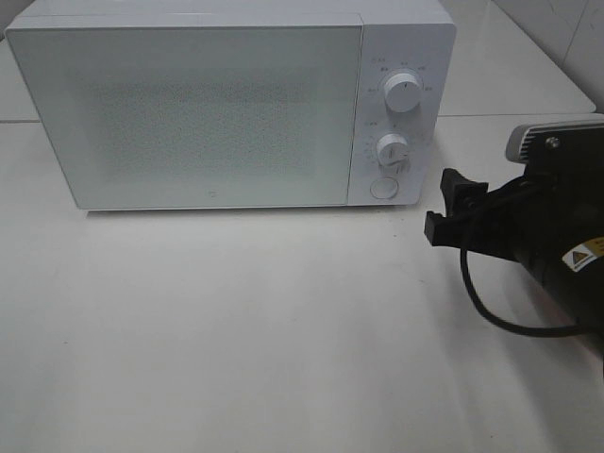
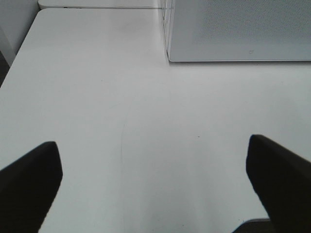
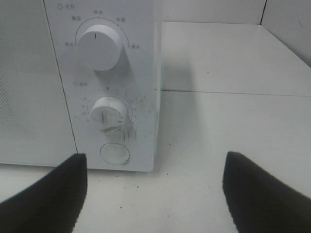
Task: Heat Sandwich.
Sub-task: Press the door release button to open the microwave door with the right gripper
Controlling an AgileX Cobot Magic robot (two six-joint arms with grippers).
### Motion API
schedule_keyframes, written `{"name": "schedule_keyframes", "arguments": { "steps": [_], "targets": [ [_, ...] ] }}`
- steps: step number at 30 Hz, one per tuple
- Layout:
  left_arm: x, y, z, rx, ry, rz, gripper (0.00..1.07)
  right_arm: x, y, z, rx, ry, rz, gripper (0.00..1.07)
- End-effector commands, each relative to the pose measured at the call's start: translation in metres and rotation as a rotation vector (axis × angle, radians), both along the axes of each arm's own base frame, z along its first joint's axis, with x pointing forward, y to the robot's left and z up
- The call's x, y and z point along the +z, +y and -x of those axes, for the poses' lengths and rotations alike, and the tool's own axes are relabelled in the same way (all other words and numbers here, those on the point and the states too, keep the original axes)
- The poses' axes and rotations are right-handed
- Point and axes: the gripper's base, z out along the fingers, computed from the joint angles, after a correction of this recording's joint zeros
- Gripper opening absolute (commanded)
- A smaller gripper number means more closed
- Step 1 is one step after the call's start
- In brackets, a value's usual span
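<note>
Hovering mid-right, jaws spread empty, black right gripper (image 1: 444,203) faces the closed boxy white microwave (image 1: 189,104); pressing its round white button (image 1: 383,187) looks next

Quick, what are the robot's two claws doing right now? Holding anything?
Left gripper: open, holding nothing.
Right gripper: open, holding nothing.
</note>
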Motion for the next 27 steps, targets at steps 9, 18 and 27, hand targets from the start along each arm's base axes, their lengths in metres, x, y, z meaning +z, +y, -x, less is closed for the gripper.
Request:
{"name": "schedule_keyframes", "arguments": {
  "steps": [9, 18, 27],
  "targets": [
    [0.000, 0.000, 0.003, -0.002, -0.033, 0.009, 0.98, -0.012, 0.020, 0.003, 0.005, 0.013, 0.063, 0.75],
    [0.000, 0.000, 0.003, -0.002, -0.033, 0.009, 0.98, -0.012, 0.021, 0.003, 0.004, 0.019, 0.035, 0.75],
    [0.000, 0.000, 0.003, -0.002, -0.033, 0.009, 0.98, -0.012, 0.021, 0.003, -0.084, 0.046, -0.340, 0.75]
  ]
}}
